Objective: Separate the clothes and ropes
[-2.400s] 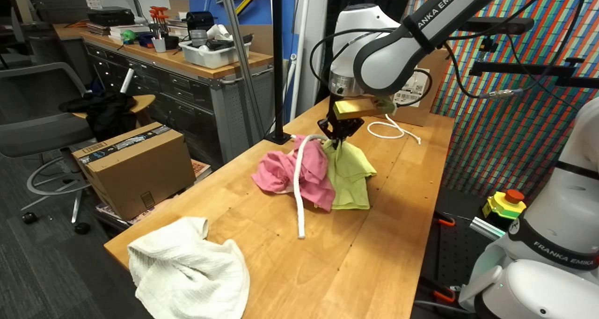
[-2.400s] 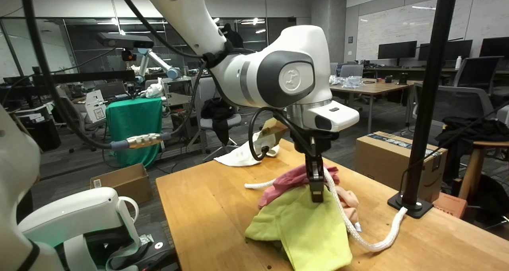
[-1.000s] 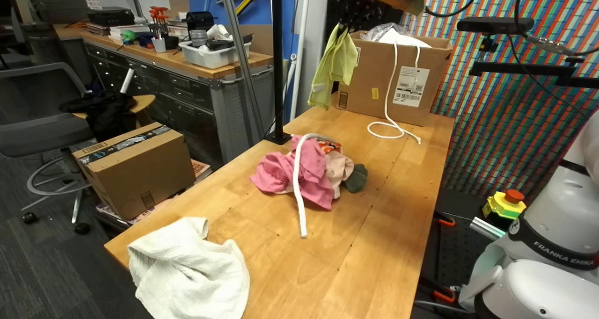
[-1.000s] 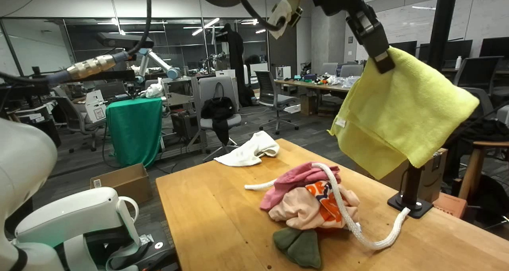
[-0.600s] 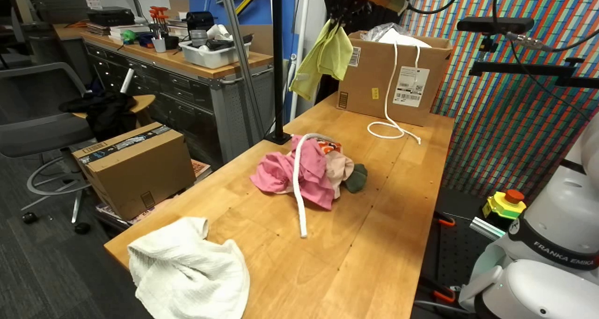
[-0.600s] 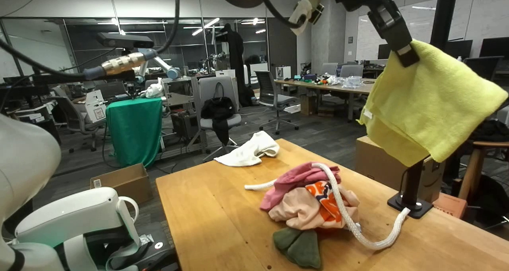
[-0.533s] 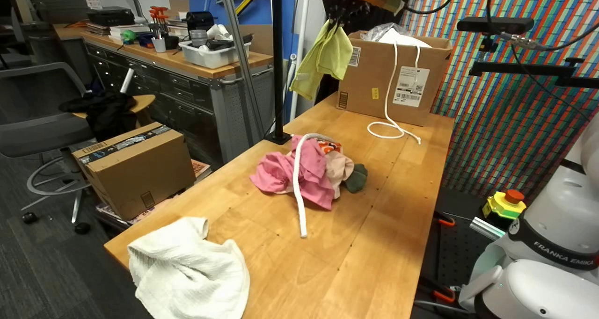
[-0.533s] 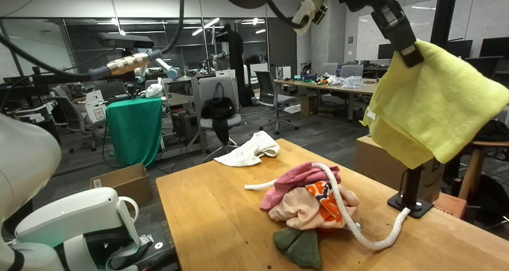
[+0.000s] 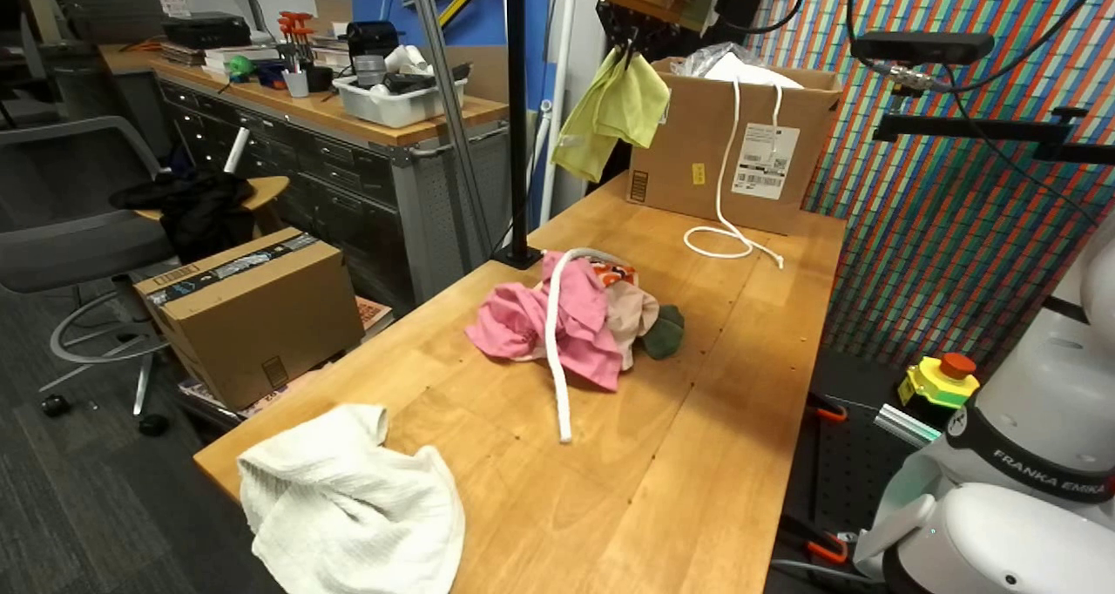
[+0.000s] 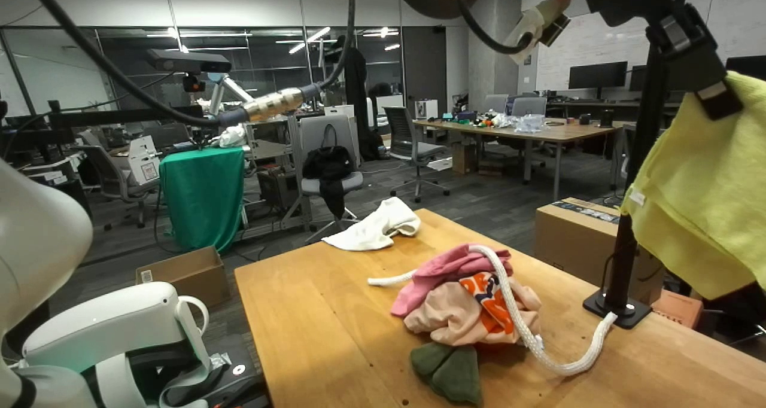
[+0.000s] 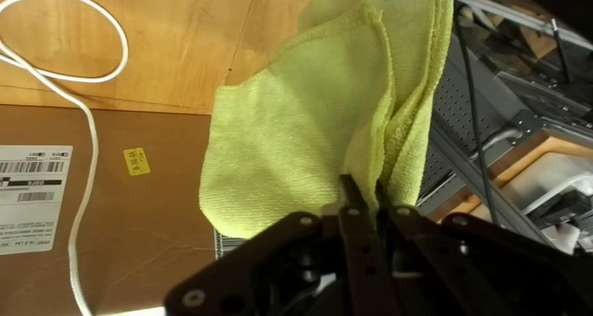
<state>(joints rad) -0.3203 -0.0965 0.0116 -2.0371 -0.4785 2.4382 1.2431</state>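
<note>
Apparently midway through sorting. Clamped in the tool and raised off the table: a yellow-green cloth. Apparently done: a white cloth, apart near a table corner. Presumably left to free: a pink cloth and a peach cloth beneath a thick rope, a dark green cloth just beside. Partly hidden: the thick rope. Cut off in an exterior view: the yellow-green cloth. Unclear: an orange print, perhaps on the peach cloth.

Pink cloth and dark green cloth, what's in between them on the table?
A crumpled peach cloth lies between the pink cloth and the dark green cloth. Both exterior views show it.
</note>
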